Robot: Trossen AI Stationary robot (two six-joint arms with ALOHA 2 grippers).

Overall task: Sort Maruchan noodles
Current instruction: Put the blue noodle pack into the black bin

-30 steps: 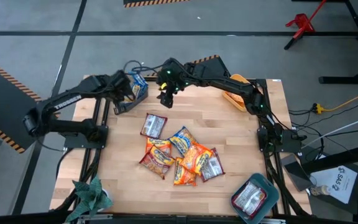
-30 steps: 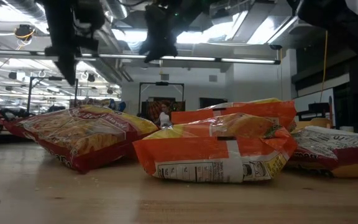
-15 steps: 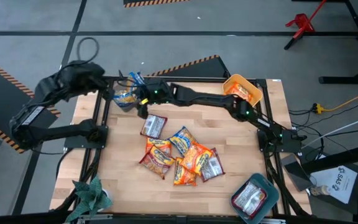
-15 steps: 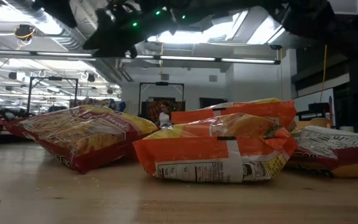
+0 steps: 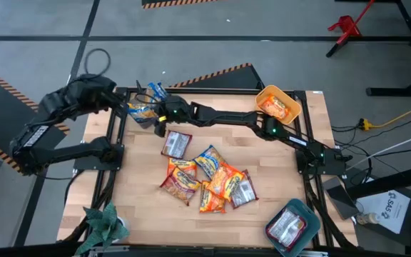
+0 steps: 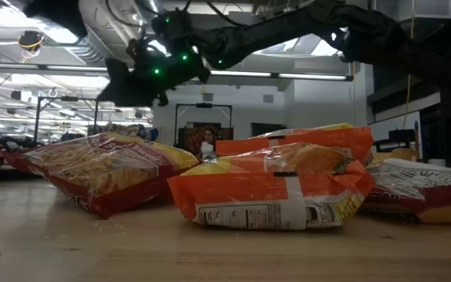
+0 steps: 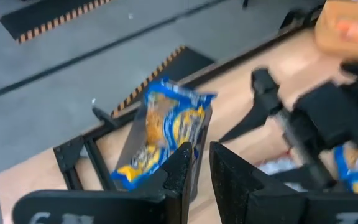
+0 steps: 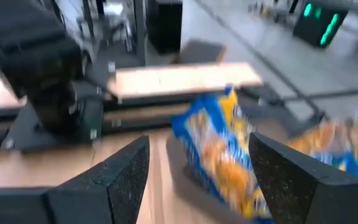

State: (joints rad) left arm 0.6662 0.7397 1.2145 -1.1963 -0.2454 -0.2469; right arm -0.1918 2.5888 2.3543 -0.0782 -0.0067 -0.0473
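Note:
Several Maruchan noodle packets lie heaped in the table's middle [image 5: 209, 178]; a silver-grey one [image 5: 176, 144] lies apart, on the heap's far left. Blue-and-yellow packets [image 7: 166, 127] lie in the grey bin [image 7: 132, 144] at the far left corner, one poking above its rim. My right gripper [image 5: 160, 123] reaches across the table and hovers open beside that bin, the blue packets [image 8: 219, 152] just ahead of its fingers. My left gripper [image 7: 201, 171] is drawn back off the table's far left corner, above the bin, its fingers a narrow gap apart with nothing between them.
A yellow bin [image 5: 265, 94] holding an orange packet stands at the far right corner. A teal bin [image 5: 307, 214] with a silver packet stands at the near right corner. Bare wood shows along the left and near sides. A green plant [image 5: 104, 223] sits at the near left corner.
My left gripper has drawn back from the grey bin, up and toward the table's left edge, leaving blue packets in the bin. My right gripper has swung from the table's far middle toward the left edge and sunk to beside the bin.

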